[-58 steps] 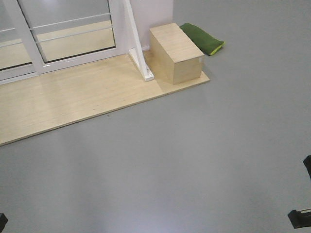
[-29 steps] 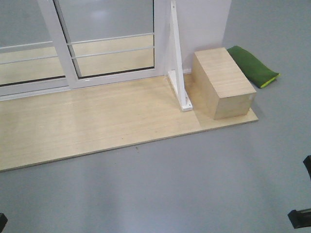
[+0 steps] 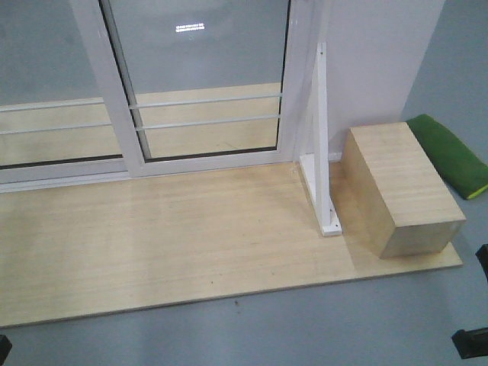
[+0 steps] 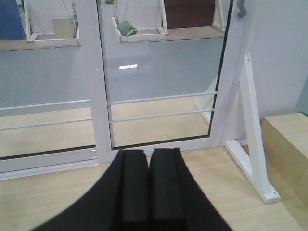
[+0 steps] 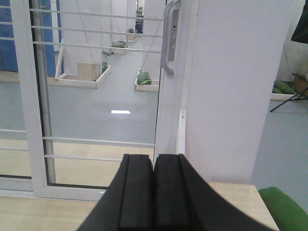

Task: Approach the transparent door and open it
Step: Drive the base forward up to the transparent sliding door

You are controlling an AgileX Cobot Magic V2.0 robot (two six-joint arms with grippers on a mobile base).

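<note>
The transparent door (image 3: 206,84) is the right-hand glass panel in a white frame with two thin horizontal bars. It stands closed at the back of the pale wooden platform (image 3: 175,236). Its curved grey handle (image 5: 168,38) runs along its right edge, high in the right wrist view, and only the handle's lower tip (image 4: 240,8) shows in the left wrist view. My left gripper (image 4: 148,151) is shut and empty, pointing at the door's bottom rail from a distance. My right gripper (image 5: 154,156) is shut and empty, below the handle and well short of it.
A slanted white frame post (image 3: 324,137) is bolted to the platform right of the door. A wooden box (image 3: 400,187) stands beside the post, with a green cushion (image 3: 450,152) behind it. A handle-less glass panel (image 3: 46,76) fills the left. Grey floor lies in front.
The whole view has closed in on the door. The door, post and box have shifted right and lower in the frame and look larger. Both grippers stay shut.
</note>
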